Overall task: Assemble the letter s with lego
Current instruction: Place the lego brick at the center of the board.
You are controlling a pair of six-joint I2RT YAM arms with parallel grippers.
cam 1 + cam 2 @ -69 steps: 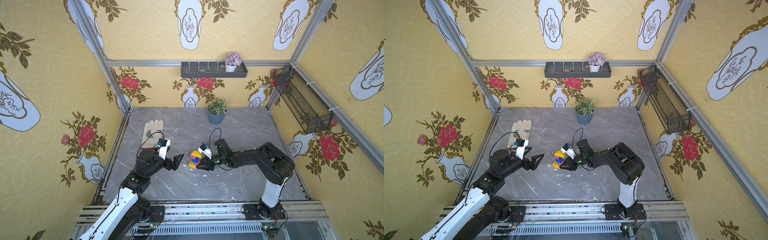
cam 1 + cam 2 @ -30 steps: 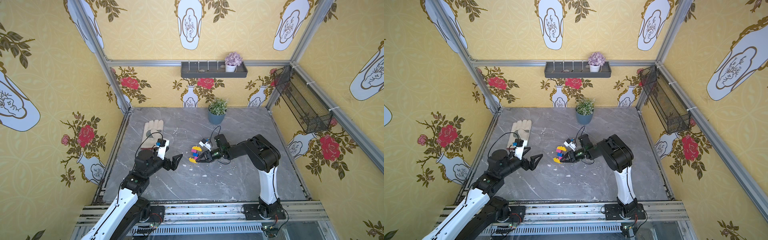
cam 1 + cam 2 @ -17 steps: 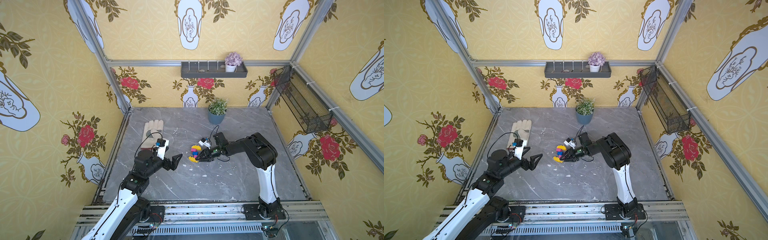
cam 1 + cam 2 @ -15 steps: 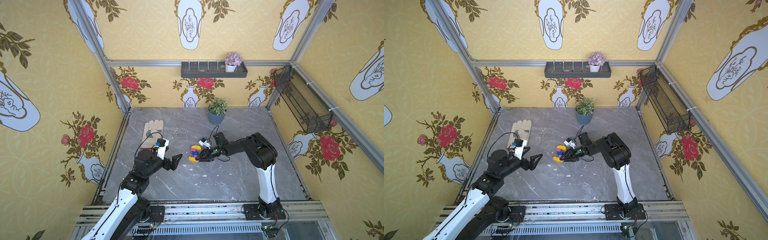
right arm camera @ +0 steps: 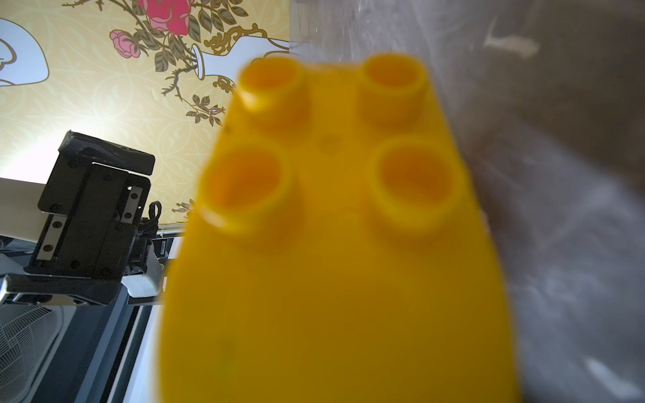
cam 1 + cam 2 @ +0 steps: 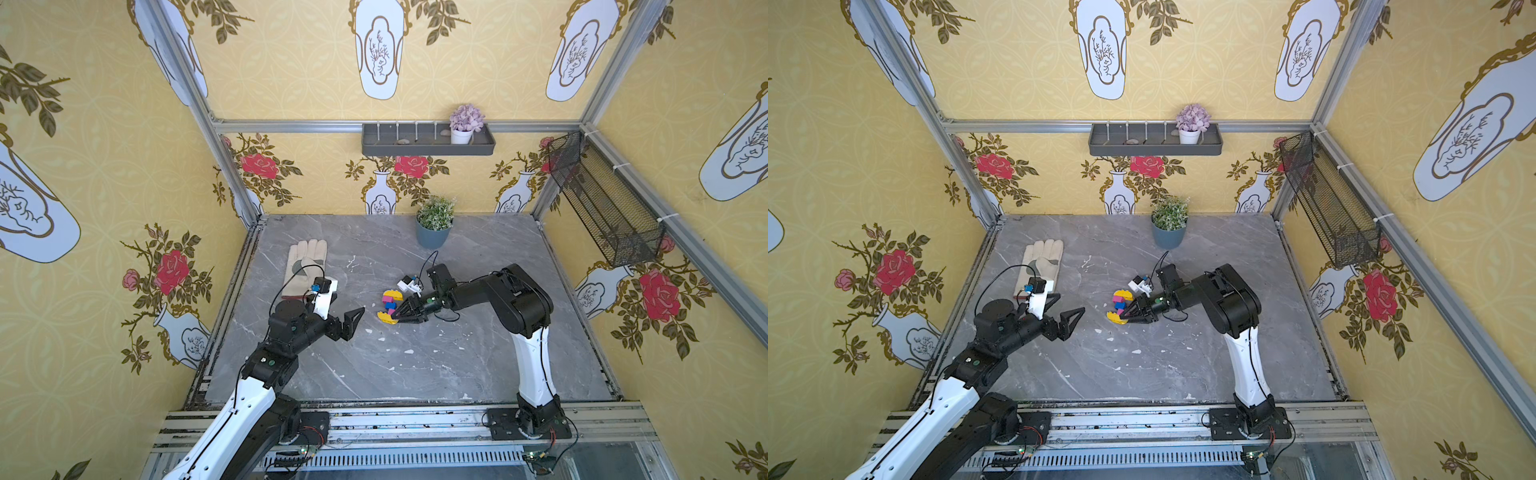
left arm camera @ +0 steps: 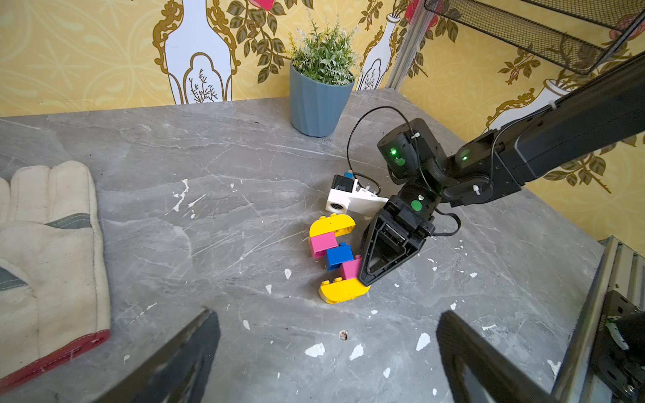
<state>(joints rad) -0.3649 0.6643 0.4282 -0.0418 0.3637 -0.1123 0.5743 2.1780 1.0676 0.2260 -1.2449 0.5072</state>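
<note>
Right end effector [image 6: 394, 318] lies low over the bench [image 6: 415, 365], jaws only partly closed. Its tips meet the S [image 7: 336, 256] at the near end, where a pink brick [image 7: 350, 268] joins a yellow bar [image 7: 343, 291]. They seem to pinch it there, though the contact itself is hidden. The S lies on the bench and stretches back alongside the fingers: yellow, pink, blue, pink, yellow. Its far yellow bar [image 5: 331, 209] sits right before this arm's wrist camera and fills that view as a blur. Across from the tips, apart from the S, the left end effector [image 6: 1071, 321] hovers with jaws spread wide, holding nothing. Past that one lies a glove [image 6: 305, 266]. Well behind the right end effector a potted plant [image 6: 434, 230] stands at the back wall.
</note>
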